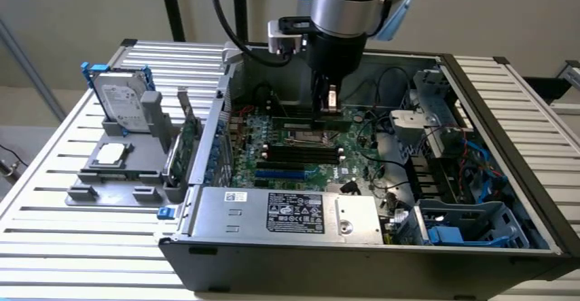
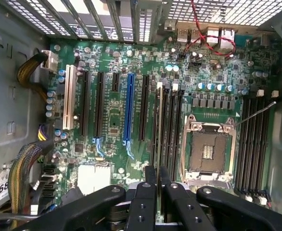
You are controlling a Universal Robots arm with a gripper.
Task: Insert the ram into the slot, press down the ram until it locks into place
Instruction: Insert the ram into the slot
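The big computer case (image 1: 272, 260) sits open on the desk (image 1: 54, 246). My tool (image 2: 157, 171) hangs inside it over the green board (image 2: 112, 120), clenched on the ram (image 2: 159, 120). The ram shows a thin, pale edge and is held above the black slots (image 2: 156, 156). I think the pressing step is still to come. It needs a straight, even push.

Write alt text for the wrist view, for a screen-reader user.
The gripper, jaws closed on the ram, holds the stick edge-on along the black memory slots of a green motherboard. The square metal CPU socket sits beside those slots, with a blue slot and black expansion slots on their other side.
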